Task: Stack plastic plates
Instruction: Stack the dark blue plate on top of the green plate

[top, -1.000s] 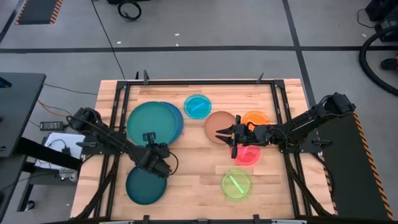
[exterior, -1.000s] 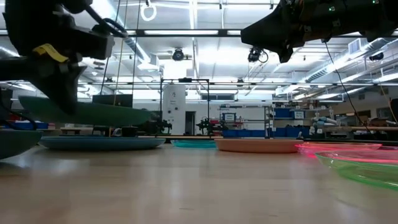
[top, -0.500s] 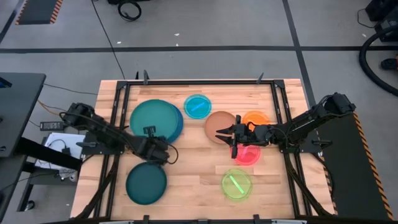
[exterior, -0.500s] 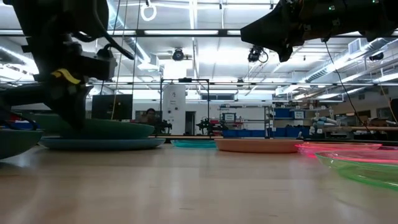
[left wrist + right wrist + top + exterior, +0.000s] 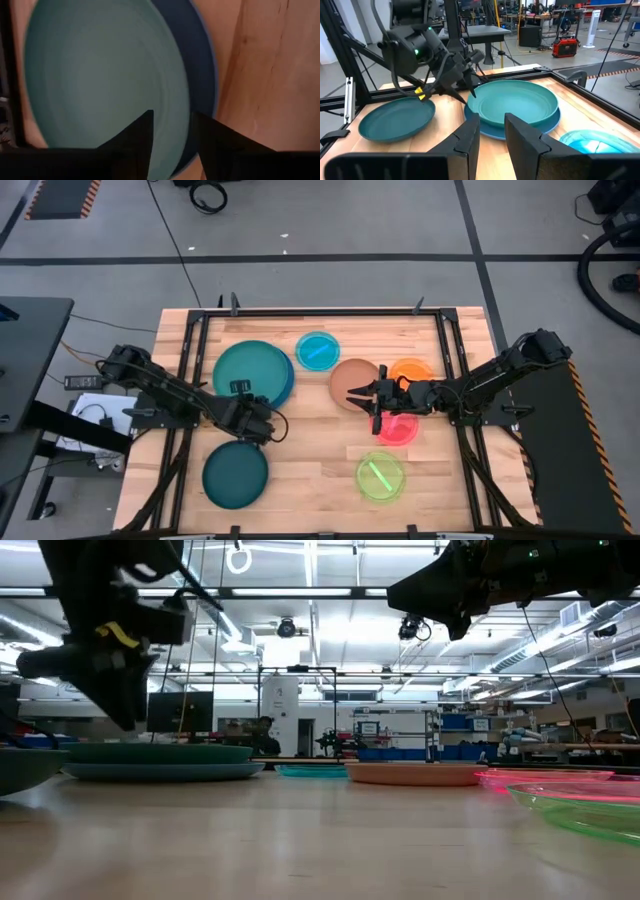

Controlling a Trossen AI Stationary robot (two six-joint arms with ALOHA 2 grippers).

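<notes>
8 plates (image 5: 381, 476) | 1 teal on 1 blue | L pincer (image 5: 240, 393) parted, empty | R pincer (image 5: 374, 402) parted, empty

Large teal plate (image 5: 250, 373) flat atop blue plate (image 5: 287, 372); six other plates apart on table.

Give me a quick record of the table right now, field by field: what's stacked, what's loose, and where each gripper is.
stacked: large teal plastic plate resting on large blue plastic plate
loose: medium dark-teal plate, brown plate, small cyan plate, orange plate, pink plate, lime plate
left gripper: open, at the teal plate's near rim, holding nothing
right gripper: open, empty, raised over the brown plate's edge
</notes>
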